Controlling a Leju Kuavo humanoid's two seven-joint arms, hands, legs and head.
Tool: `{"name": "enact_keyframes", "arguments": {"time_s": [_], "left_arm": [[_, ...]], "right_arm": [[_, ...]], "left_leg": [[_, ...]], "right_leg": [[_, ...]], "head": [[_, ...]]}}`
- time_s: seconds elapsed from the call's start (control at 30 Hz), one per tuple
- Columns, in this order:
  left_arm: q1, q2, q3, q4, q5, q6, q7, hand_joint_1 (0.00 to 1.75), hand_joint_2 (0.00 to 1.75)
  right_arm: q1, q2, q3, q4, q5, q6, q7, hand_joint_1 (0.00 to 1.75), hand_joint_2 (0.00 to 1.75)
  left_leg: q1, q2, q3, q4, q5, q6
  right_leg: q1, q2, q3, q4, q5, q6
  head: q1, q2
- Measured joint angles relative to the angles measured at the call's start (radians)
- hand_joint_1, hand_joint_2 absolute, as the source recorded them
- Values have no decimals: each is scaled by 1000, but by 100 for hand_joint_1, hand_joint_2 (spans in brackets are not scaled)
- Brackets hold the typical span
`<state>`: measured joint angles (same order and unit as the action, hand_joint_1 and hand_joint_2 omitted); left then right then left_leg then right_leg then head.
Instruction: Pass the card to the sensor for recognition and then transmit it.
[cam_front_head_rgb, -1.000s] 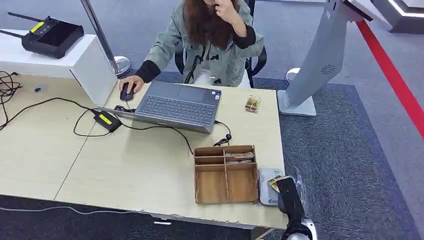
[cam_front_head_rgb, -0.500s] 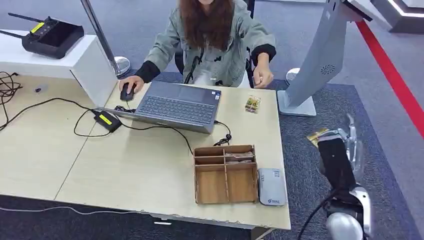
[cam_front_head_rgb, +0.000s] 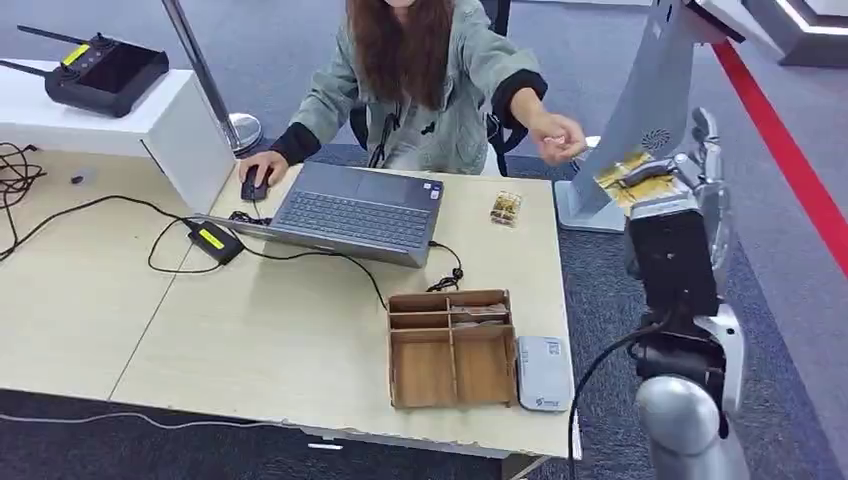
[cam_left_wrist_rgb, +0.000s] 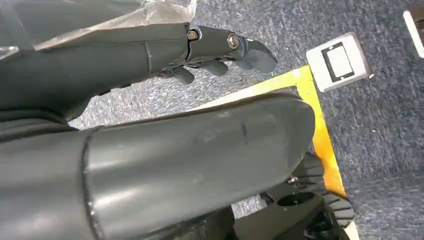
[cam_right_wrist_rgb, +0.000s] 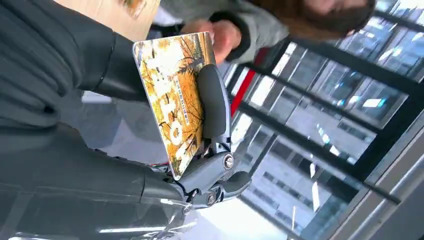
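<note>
Grey carpet (cam_front_head_rgb: 650, 300) covers the floor, a red stripe (cam_front_head_rgb: 790, 150) at upper right; a light wooden desk (cam_front_head_rgb: 250, 340) spans lower left.

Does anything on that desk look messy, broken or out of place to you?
Mostly tidy. The desk's near edge looks chipped and ragged below the wooden organizer, and black cables loop loosely across the top beside the laptop. Nothing is spilled. The right hand holds the card raised off to the side, toward the person's hand.
</note>
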<state>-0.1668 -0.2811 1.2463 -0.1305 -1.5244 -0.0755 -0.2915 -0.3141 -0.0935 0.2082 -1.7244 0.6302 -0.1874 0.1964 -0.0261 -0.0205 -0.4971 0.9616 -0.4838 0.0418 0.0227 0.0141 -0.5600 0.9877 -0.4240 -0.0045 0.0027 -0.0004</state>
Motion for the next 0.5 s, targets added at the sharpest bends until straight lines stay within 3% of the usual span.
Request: {"name": "enact_keyframes", "arguments": {"time_s": [0.17, 0.5], "left_arm": [[-4, -2, -17, 0, 0, -5, 3, 0, 0], [-6, -5, -44, 0, 0, -9, 2, 0, 0]], "right_arm": [[-31, 32, 66, 96, -61, -52, -44, 175, 175], [-63, 68, 143, 287, -149, -73, -73, 175, 175]], "left_leg": [[0, 0, 0, 0, 0, 0], [0, -1, 0, 0, 0, 0]], "right_leg": [[0, 0, 0, 0, 0, 0], [0, -1, 0, 0, 0, 0]], "head": [[0, 0], [0, 0]]}}
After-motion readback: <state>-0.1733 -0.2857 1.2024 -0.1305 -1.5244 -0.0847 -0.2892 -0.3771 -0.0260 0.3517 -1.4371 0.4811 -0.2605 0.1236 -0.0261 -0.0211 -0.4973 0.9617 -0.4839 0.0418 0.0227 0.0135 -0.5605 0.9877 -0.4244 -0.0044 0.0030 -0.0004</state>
